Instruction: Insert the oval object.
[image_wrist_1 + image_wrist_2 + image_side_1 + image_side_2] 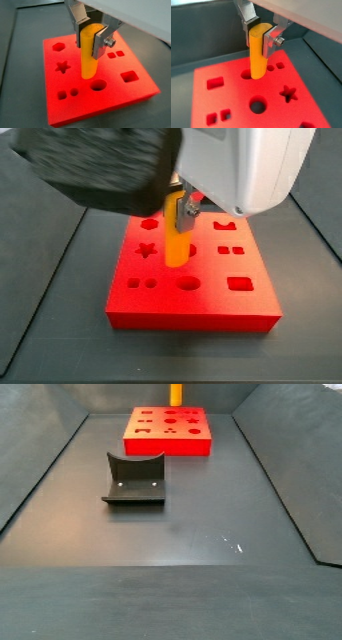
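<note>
The oval object (88, 52) is a long orange-yellow peg held upright between my gripper's (89, 39) silver fingers (99, 44), which are shut on its upper part. It shows in both wrist views (256, 55) and in both side views (174, 233) (175, 393). It stands over the red block (133, 92), near the block's middle. Its lower end hangs above the block's top, not in a hole. The gripper (260, 39) is also in a side view (179, 210). In the far side view it is out of frame.
The red block (167, 446) has holes: a star (63, 66), a hexagon (59, 46), a round one (99, 85), a square (129, 76) and small pairs. A dark grey curved holder (135, 479) stands in front of the block on the dark floor, with sloping walls around.
</note>
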Controlling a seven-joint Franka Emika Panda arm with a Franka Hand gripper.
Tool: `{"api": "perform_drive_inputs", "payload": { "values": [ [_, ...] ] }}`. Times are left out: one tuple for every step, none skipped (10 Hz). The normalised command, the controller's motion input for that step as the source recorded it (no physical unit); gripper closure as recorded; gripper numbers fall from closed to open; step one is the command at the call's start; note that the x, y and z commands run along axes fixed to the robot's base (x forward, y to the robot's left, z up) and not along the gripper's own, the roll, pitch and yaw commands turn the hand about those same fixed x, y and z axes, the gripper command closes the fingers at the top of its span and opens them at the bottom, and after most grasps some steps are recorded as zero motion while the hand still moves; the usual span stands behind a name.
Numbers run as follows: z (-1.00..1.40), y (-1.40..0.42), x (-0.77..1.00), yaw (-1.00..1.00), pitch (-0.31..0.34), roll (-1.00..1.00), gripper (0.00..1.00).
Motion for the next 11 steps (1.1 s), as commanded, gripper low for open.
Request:
{"api": "perform_drive_inputs", "payload": {
  "values": [
    [0.06,-0.13,0.05,-0.96,0.000,-0.08,1.00],
    [0.02,-0.14,0.05,-0.96,0.000,-0.06,1.00],
    [0.00,-0.15,0.10,-0.92,0.000,-0.03,1.00],
    [0.00,-0.15,0.13,-0.89,0.000,-0.01,1.00],
    [0.00,-0.14,0.15,-0.88,0.000,-0.03,1.00],
    [-0.13,0.04,0.42,-0.74,-0.009,-0.11,1.00],
    [-0.32,0.11,0.17,-0.07,-0.060,-0.05,1.00],
    [-0.36,0.00,0.32,-0.06,0.000,0.00,1.00],
    [-0.27,-0.03,0.38,-0.09,0.010,0.11,1.00],
    [-0.13,-0.26,0.13,0.00,0.037,0.20,1.00],
    [0.00,-0.38,0.06,0.00,0.083,0.35,1.00]
  ]
}}
